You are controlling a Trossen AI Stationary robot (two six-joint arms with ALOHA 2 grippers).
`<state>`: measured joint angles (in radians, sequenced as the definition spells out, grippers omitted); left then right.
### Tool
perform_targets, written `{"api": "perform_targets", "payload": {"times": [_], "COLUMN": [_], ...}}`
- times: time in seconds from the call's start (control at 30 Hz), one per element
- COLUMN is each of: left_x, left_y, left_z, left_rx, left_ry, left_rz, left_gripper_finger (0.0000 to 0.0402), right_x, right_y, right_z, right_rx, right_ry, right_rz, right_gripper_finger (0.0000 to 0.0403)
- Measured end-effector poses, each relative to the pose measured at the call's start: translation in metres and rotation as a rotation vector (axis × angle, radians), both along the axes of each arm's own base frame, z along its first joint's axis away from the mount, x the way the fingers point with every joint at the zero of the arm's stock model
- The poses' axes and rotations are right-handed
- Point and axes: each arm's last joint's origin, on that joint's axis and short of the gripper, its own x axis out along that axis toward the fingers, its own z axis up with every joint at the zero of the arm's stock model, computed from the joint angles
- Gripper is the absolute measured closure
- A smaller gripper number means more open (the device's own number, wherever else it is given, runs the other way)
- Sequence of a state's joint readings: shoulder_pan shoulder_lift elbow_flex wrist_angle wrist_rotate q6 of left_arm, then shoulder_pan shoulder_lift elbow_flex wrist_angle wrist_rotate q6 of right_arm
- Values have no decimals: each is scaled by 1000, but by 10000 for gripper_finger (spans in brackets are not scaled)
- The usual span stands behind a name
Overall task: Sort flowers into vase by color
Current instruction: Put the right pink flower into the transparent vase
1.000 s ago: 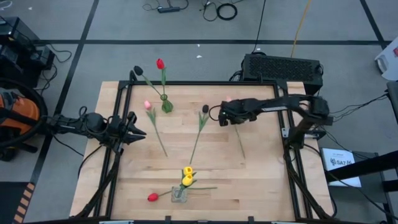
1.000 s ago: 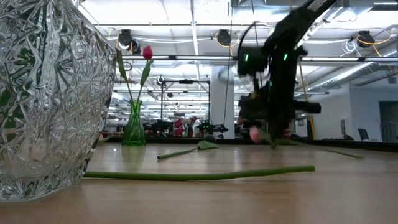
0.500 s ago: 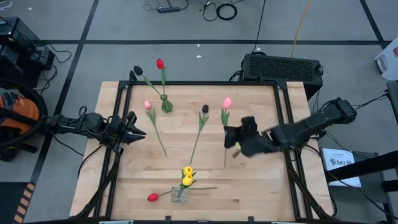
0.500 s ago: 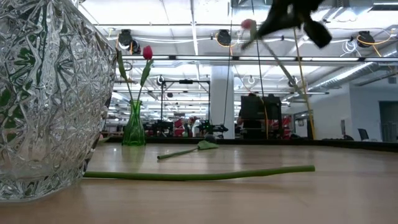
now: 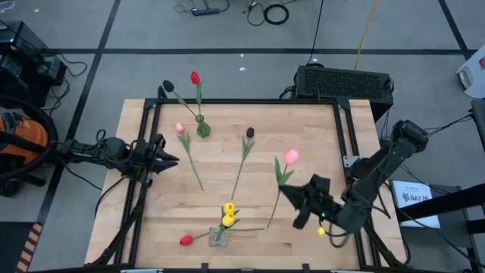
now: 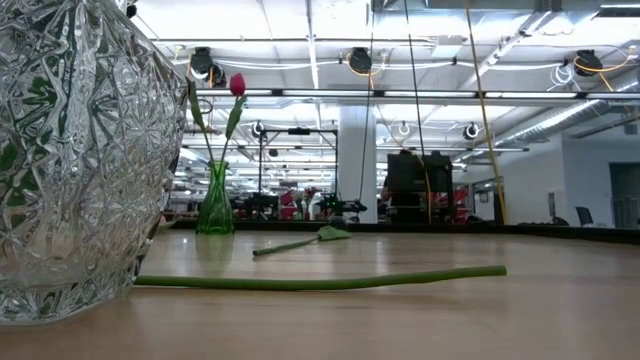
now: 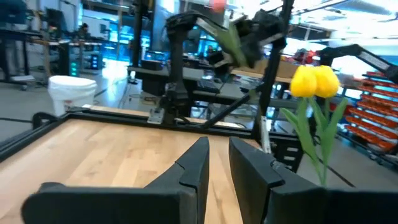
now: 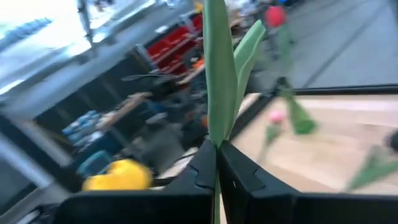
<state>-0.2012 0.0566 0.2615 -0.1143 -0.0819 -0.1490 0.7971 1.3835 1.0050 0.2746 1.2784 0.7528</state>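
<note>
One pink tulip (image 5: pixel 291 157), light and likely floppy, rides pinched midway along its thin stem in the clenched right gripper (image 5: pixel 301 202).

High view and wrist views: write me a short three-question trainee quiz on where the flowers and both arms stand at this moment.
1. True or false: the right gripper is shut on the pink tulip.
2. Which flowers stand in the clear glass vase at the table's near edge? A) red B) yellow C) maroon
3. Fill in: the red tulip stands in the small ____ vase.

Key:
1. True: its jaws clamp the stem, which is lifted off the table.
2. B, the yellow tulips. Meanwhile the left gripper waits at the table's left edge.
3. Green.
</note>
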Motion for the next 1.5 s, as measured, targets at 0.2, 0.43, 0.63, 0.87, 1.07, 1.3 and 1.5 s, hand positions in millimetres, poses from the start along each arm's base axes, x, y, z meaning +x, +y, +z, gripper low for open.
{"api": "perform_targets", "payload": {"times": [0.2,0.43,0.63,0.87,1.07,1.3,1.5], "left_x": [0,0,0,0,0,0,0], "left_y": [0,1,1,1,1,1,1], "left_z": [0,0,0,0,0,-1,-1], "left_rx": [0,-4,-3,-3,-2,-2,-1], "left_ry": [0,1,3,4,4,8,8], "left_rz": [7,24,24,24,24,24,24], "left_gripper_finger": [333,333,333,333,333,333,333], "right_x": [15,35,67,105,118,137,142], "right_y": [25,52,63,63,53,28,21], "right_z": [3,-23,-25,-11,-12,-15,-18], "right_rx": [-149,-420,-681,-758,-737,-615,-597], "right_ry": [-96,-253,-303,-344,-318,-290,-249], "right_rz": [204,375,403,546,609,612,588], "right_gripper_finger": [402,402,402,402,402,402,402]}}
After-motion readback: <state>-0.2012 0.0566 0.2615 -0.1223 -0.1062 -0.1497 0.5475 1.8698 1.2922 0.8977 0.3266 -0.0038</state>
